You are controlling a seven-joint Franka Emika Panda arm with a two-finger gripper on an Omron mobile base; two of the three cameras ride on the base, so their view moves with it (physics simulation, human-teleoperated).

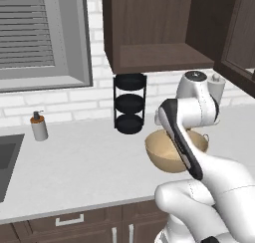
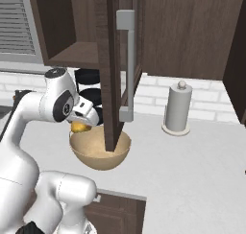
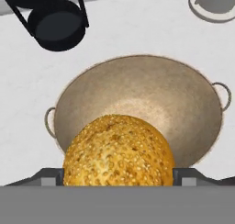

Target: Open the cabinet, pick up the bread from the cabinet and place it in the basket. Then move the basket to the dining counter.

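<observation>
bread point(image 3: 118, 150) between gripper point(image 3: 118, 176) fingers, above basket point(image 3: 137, 99)

Rendered kitchen, sink point(image 1: 7, 160), white brick backsplash point(image 1: 74, 105), dark wall cabinet point(image 1: 149, 28), paper towel roll point(image 2: 178, 108)

Glossy white rounded arm point(image 1: 199, 112) with dark joint bands.

Open cabinet door point(image 2: 126, 65) overhangs basket point(image 2: 100, 154); rack point(image 1: 130, 103) behind.
</observation>
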